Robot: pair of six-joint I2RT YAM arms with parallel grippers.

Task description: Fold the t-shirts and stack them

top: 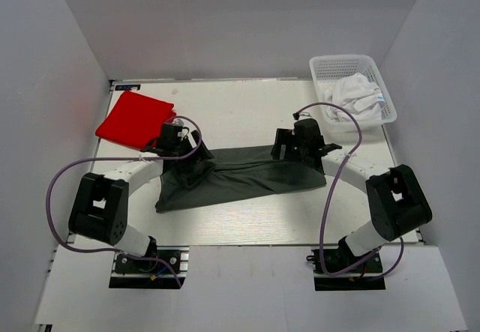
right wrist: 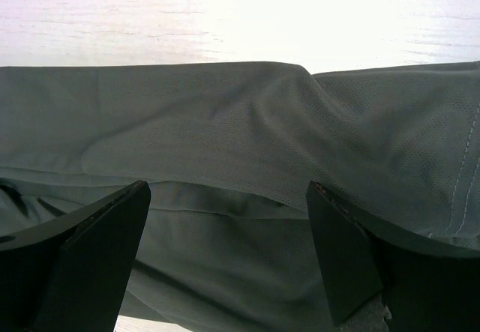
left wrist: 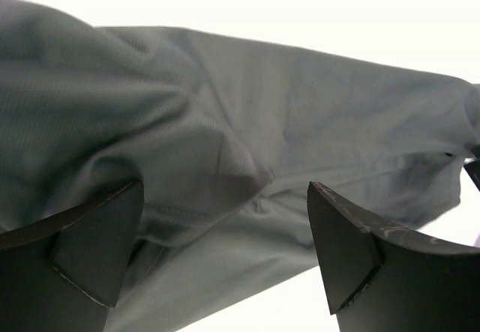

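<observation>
The dark grey t-shirt (top: 247,178) lies in a long bunched strip across the middle of the table. My left gripper (top: 196,160) is open over its left part, fingers wide apart with rumpled grey cloth (left wrist: 262,107) between and under them. My right gripper (top: 289,151) is open over its right end, jaws wide above a fold of the cloth (right wrist: 225,115). The left gripper (left wrist: 225,184) and the right gripper (right wrist: 227,185) hold nothing. The red t-shirt (top: 135,118) lies folded at the far left. The white t-shirt (top: 354,92) is crumpled in the basket.
The white mesh basket (top: 319,66) stands at the far right corner, overhanging the table's edge. The white table (top: 240,107) is walled by white panels on the left, back and right. Purple cables loop from both arms over the table's sides.
</observation>
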